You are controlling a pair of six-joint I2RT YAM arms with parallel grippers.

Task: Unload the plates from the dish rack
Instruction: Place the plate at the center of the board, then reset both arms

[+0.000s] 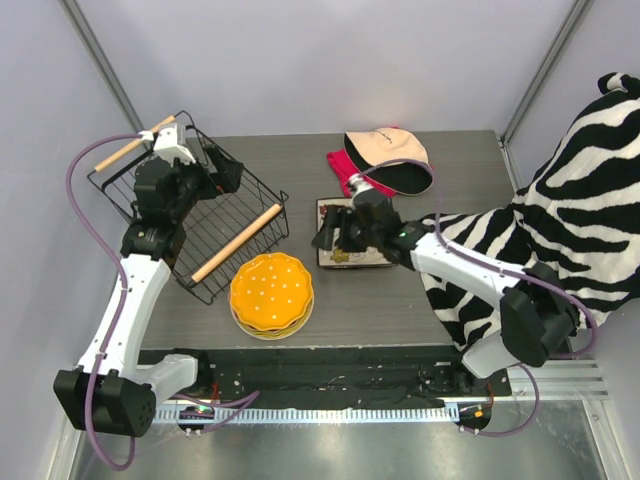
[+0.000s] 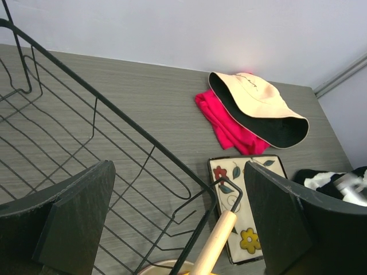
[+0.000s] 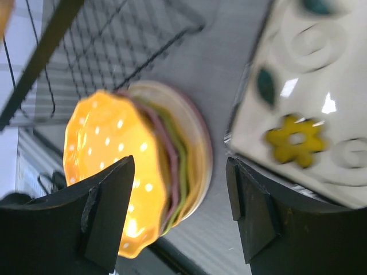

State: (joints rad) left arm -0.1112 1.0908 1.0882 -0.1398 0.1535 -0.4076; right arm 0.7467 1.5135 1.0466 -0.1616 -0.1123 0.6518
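Note:
The black wire dish rack (image 1: pixel 190 215) with two wooden rod handles stands at the table's left and holds no plates; its wire rim shows in the left wrist view (image 2: pixel 114 114). A stack of round scalloped plates (image 1: pixel 271 293), orange on top, lies on the table in front of it, and it shows in the right wrist view (image 3: pixel 137 172). The square cream flowered plate (image 1: pixel 334 208) lies flat at centre, partly hidden under my right arm; it also shows in both wrist views (image 2: pixel 243 226) (image 3: pixel 309 103). My left gripper (image 1: pixel 222 170) is open above the rack. My right gripper (image 1: pixel 328 232) is open and empty above the square plate.
A cream-and-black cap (image 1: pixel 388 158) lies on a pink cloth (image 1: pixel 350 172) at the back centre. A zebra-striped cloth (image 1: pixel 560 220) covers the table's right side. The table's back edge meets the wall.

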